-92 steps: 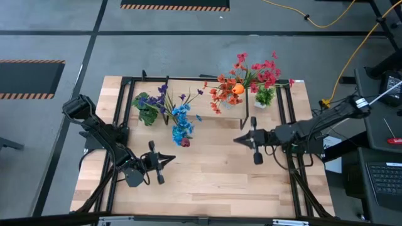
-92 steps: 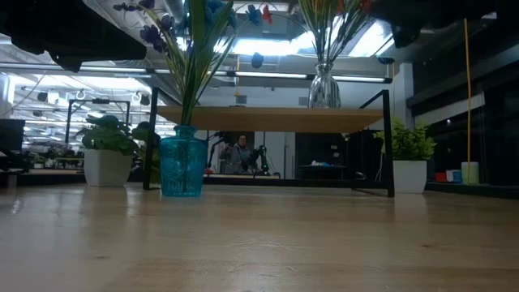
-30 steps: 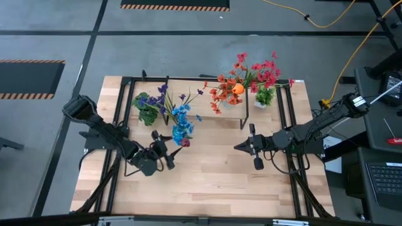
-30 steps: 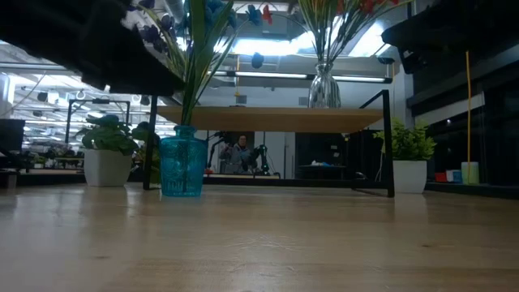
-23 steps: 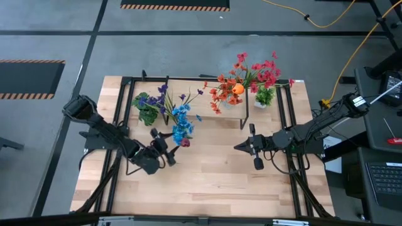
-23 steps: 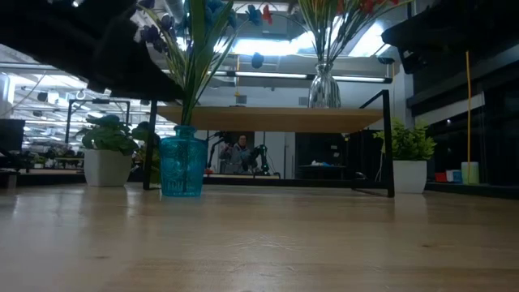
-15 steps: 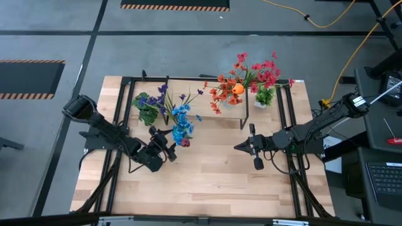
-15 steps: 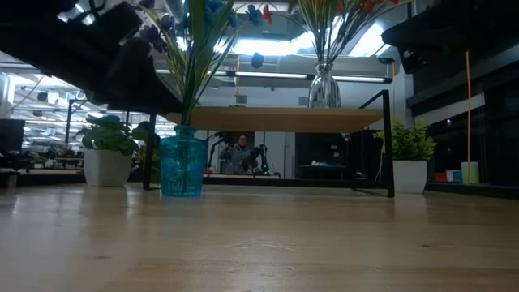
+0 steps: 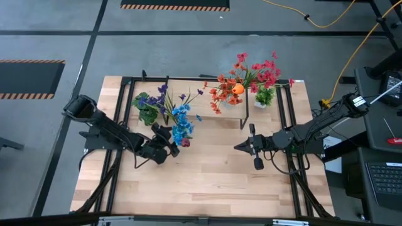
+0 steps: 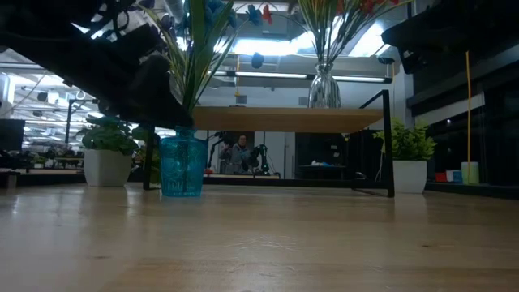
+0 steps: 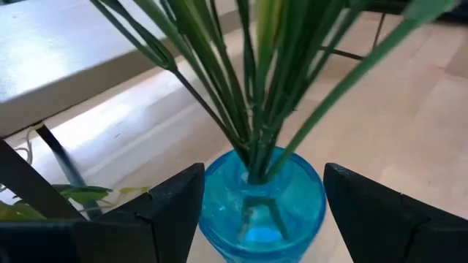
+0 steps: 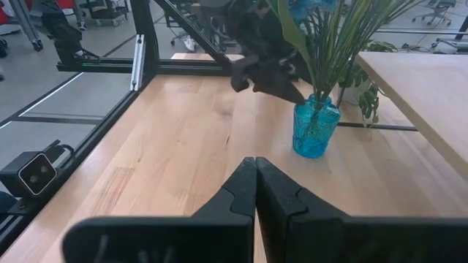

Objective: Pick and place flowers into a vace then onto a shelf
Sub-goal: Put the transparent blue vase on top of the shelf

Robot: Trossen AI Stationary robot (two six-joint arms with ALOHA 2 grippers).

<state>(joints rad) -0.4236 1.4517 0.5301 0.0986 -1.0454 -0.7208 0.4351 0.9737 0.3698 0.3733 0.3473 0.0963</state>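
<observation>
My left gripper stands spread wide, one dark finger on each side of the blue glass vase, close around it but not visibly touching. The vase is round and translucent, and the flowers with blue and purple blooms rise from it on thin green stems. Behind it stands the shelf, a pale wooden plank on black legs, bearing a clear vase of red and orange blooms. A printed label shows on my right arm. My right gripper hangs clenched and empty over the table's right half.
</observation>
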